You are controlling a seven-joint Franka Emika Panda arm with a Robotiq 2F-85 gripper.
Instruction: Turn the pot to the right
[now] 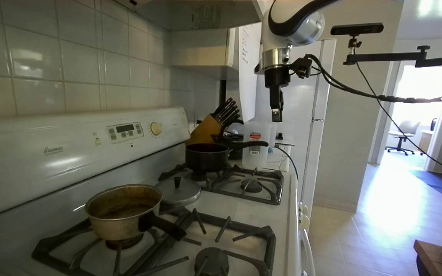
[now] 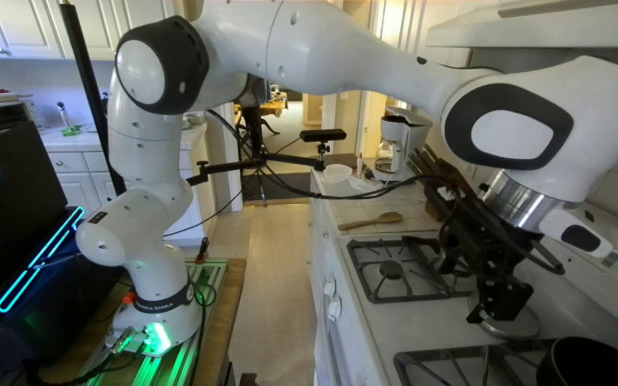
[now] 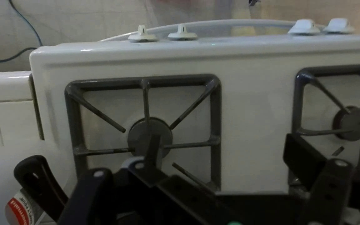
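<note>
The pot, a small black saucepan [image 1: 205,158], stands upright on a back burner at the far end of the stove, its long handle pointing toward the stove's front. Part of the same pot [image 2: 582,367] shows at the bottom right corner in an exterior view. In the wrist view only its handle [image 3: 41,187] appears, at lower left, outside the jaws. My gripper [image 3: 227,153] is open, fingers spread wide with nothing between them. It hangs in the air over the stove, apart from the pot; the gripper [image 1: 277,115] looks higher than the handle in an exterior view.
A tan metal pot [image 1: 119,228] sits on the nearer back burner, with a loose lid [image 1: 178,193] lying between the two pots. Beyond the black saucepan are a clear pitcher [image 1: 255,153] and a knife block [image 1: 204,130]. Iron grates [image 3: 216,125] cover the burners; the backsplash rises behind.
</note>
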